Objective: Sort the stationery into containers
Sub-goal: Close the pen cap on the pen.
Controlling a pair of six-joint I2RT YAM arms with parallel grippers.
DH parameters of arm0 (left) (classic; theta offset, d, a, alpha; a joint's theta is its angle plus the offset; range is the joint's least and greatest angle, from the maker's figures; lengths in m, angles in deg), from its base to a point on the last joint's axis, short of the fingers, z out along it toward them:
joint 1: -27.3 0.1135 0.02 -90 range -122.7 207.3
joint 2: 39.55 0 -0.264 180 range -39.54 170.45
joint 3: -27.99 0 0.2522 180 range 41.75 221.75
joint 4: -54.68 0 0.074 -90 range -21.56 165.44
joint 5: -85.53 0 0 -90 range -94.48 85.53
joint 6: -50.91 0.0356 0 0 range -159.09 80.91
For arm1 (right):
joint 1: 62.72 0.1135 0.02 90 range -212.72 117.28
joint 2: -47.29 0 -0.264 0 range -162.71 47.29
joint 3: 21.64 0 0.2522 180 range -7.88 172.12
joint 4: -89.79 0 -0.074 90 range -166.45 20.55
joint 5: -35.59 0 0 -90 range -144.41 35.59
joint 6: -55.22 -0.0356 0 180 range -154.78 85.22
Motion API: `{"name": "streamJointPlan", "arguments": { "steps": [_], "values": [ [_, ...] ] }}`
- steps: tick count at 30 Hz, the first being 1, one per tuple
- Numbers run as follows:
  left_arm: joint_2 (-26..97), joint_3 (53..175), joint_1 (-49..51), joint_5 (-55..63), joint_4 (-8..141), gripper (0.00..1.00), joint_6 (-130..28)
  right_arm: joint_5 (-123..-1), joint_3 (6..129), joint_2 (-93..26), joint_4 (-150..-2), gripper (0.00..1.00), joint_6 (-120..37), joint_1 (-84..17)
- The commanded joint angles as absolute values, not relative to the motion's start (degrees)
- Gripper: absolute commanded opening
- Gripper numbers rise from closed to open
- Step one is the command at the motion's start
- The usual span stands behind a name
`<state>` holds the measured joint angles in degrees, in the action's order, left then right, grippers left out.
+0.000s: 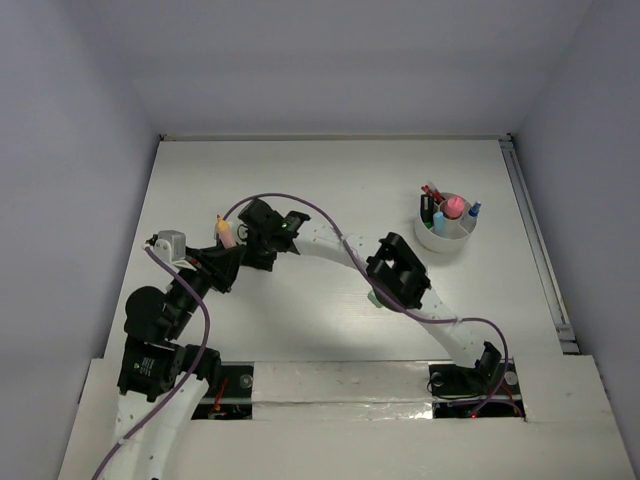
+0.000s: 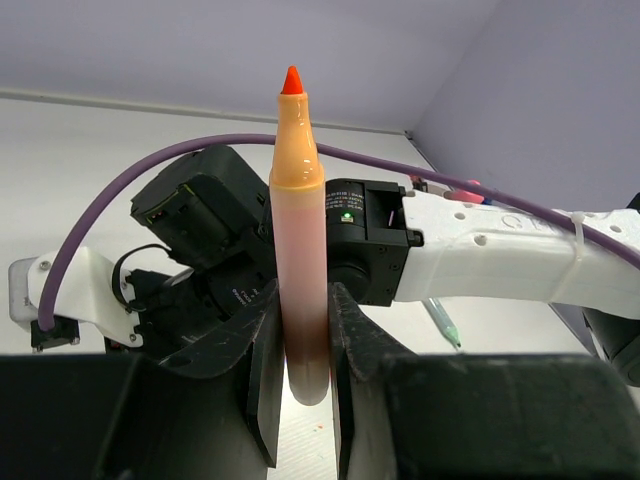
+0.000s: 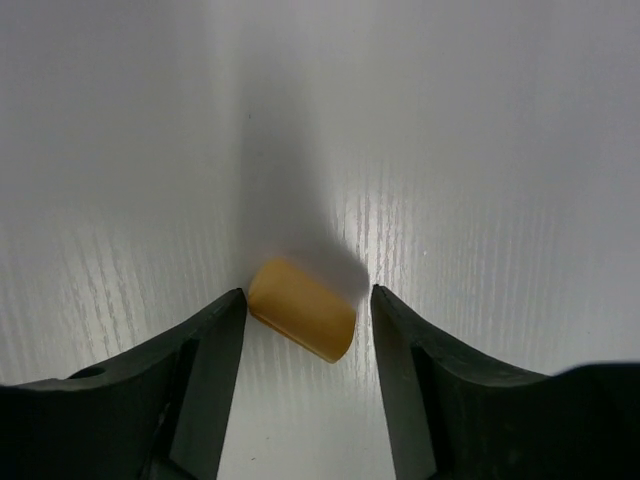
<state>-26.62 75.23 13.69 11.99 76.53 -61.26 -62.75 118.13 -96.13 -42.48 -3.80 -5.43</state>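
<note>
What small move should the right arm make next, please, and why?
Probably close the right gripper on the orange cap. The cap lies on the table between the open jaws and is not yet gripped, while the left gripper holds the uncapped orange marker that likely needs it.

Robot lab test cell. Plain white surface [image 1: 330, 180], boxed in by bare pale grey walls: back wall [image 1: 340, 60] beyond left claw [image 2: 303, 295], side walls [image 1: 70, 200] to left and right of it. Two black-and-white robot arms [image 1: 160, 330] bolted side by side at surface's near edge, behind claw. Purple cable [image 1: 300, 200] arcs loose over arm just right of claw. Metal rail [image 1: 535, 240] runs along surface edge, far right of claw. Glossy tape strip [image 1: 340, 400] between arm bases. Left wrist view shows same bare wall, and both wrist views show same white board.
</note>
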Motion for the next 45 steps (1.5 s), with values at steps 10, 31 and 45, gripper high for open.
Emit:
{"name": "streamJointPlan", "arguments": {
  "steps": [10, 31, 45],
  "values": [
    [-26.19, 77.26, 14.11, 12.58, 74.06, 0.0, -61.06, -63.11, 116.06, -98.71, -41.45, 0.23, -6.38, -7.79],
    [-21.36, 75.86, 14.11, 21.18, 70.9, 0.0, -61.32, -66.27, 60.98, -55.23, -97.32, 0.0, -54.97, -10.08],
    [-18.98, 74.19, 14.11, 32.69, 66.07, 0.0, -62.46, -62.05, 46.08, -34.9, -123.46, 0.0, -79.68, -12.36]
  ]
}}
